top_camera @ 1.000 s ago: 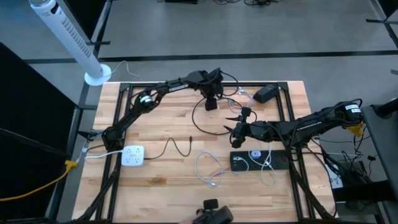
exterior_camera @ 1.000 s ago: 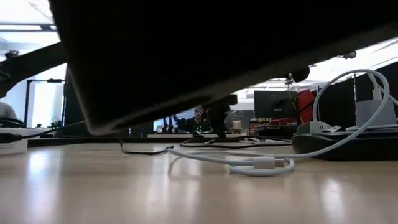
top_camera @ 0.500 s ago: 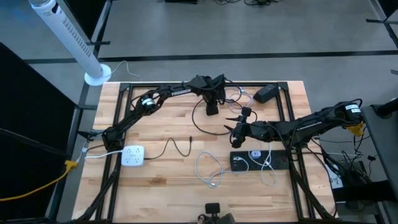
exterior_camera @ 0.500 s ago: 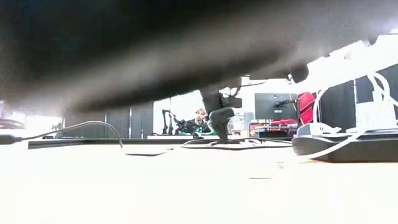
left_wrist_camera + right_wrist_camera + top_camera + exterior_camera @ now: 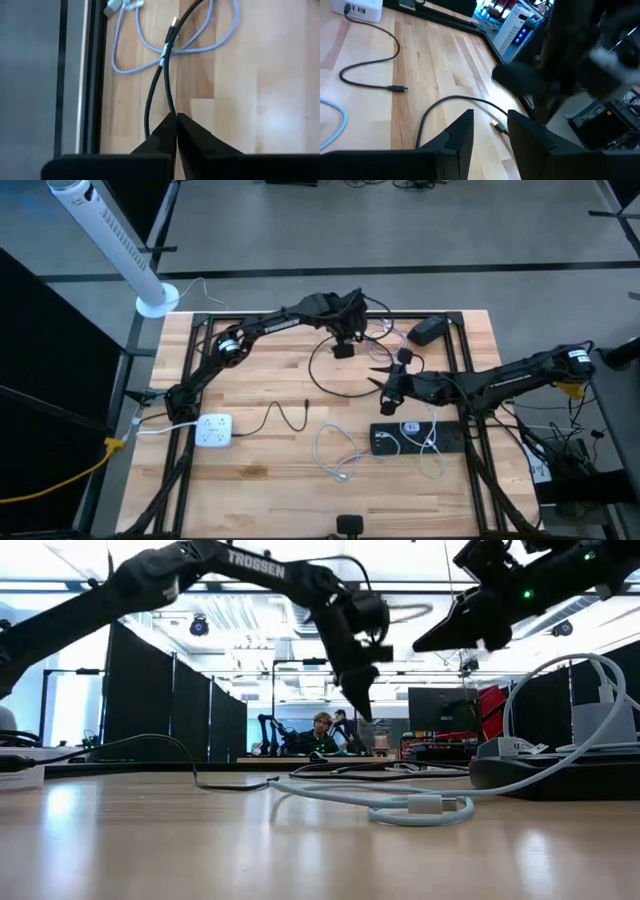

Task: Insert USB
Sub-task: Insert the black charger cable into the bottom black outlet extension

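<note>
1. The pale wooden plank surface (image 5: 270, 380) carries a flat black power strip with USB sockets (image 5: 418, 438); every place below is told from that strip.
2. The left pincer (image 5: 344, 340) hangs above the surface, well beyond the strip toward the far edge; its two dark fingers (image 5: 170, 131) are pressed together, and in the left wrist view a thin black cable (image 5: 167, 80) runs out from just ahead of their tips; whether they pinch it I cannot tell.
3. That thin black cable ends in a small gold-tipped USB plug (image 5: 173, 22), which lies on the surface over a loop of pale blue cable (image 5: 150, 55).
4. The right pincer (image 5: 384, 383) hovers just beyond the strip's far side, its fingers (image 5: 462, 131) spread with a gap and holding nothing; a plug end (image 5: 496, 125) lies on the wood below.
5. A white multi-socket charger block (image 5: 213, 430) sits well to the strip's left; a coiled white cable (image 5: 338, 455) lies just beside the strip's left end.
</note>
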`<state>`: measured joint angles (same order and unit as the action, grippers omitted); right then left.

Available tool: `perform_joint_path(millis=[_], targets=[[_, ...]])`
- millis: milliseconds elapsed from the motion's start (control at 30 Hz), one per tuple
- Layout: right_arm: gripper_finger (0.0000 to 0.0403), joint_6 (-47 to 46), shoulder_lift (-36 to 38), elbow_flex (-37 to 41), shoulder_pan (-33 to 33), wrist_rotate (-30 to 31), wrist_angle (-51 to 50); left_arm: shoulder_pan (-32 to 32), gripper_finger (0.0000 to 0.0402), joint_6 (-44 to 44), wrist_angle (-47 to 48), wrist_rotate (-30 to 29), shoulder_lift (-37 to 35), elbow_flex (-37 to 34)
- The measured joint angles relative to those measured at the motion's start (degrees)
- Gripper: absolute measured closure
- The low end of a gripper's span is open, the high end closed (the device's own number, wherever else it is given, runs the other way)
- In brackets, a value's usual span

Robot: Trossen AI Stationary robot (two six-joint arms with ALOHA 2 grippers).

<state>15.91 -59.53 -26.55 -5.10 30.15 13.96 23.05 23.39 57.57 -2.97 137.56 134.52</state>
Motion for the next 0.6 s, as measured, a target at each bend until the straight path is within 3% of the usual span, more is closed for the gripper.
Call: perform_joint_path(millis=[133,233,367,600], targets=[[0.0308,-1.0,3.1,0.1,0.0,-0.2,-3.1,0.7,0.0401,-2.6,-0.2,7.0,-0.3,-0.1],[0.0313,-1.3,4.1,0.5,0.0,-0.2,-4.1,2.1,0.0383,-2.8,0.5,7.0,1.7,-0.4],[0.0318,-1.3,4.1,0.8,0.0,-0.2,-4.2,3.2,0.0339,-2.9,-1.3,6.9,3.3,-0.4],[0.0331,-0.9,4.0,1.0,0.0,-0.2,-4.3,2.9,0.0212,3.5,-11.4,6.3,5.7,-0.5]])
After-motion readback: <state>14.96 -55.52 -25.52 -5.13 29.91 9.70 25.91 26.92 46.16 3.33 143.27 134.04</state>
